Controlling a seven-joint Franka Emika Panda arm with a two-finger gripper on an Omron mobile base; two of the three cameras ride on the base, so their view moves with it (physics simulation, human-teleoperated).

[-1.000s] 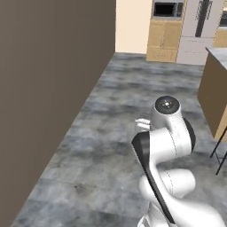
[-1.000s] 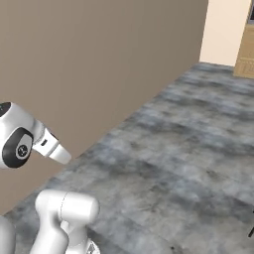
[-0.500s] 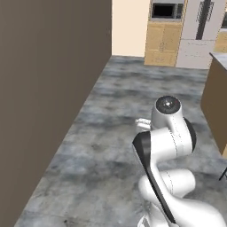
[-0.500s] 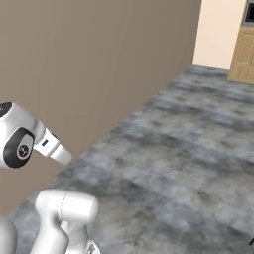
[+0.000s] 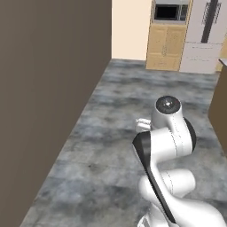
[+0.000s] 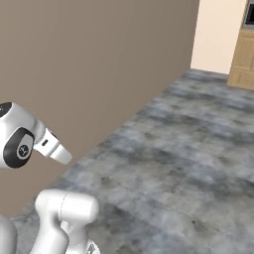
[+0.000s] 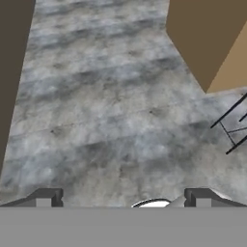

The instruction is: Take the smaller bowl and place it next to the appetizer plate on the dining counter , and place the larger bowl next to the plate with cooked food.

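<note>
Two dark fingertips [image 7: 46, 197] set wide apart, gripper [image 7: 123, 198] empty, hanging over grey mottled floor [image 7: 111, 111]. Left to right in hand view: dark brown wall [image 7: 12, 62], open floor, then brown cabinet block [image 7: 212, 38] with thin black stool legs [image 7: 230, 125] below it. Bowls and plates: location cannot be told.

Thin black stool legs [image 7: 230, 130] and brown cabinet corner [image 7: 207, 38], both cut by the frame edge.

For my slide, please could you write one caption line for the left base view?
Robot arm folded above a grey mottled floor, brown wall at left, wooden cabinets with a microwave ahead.
</note>
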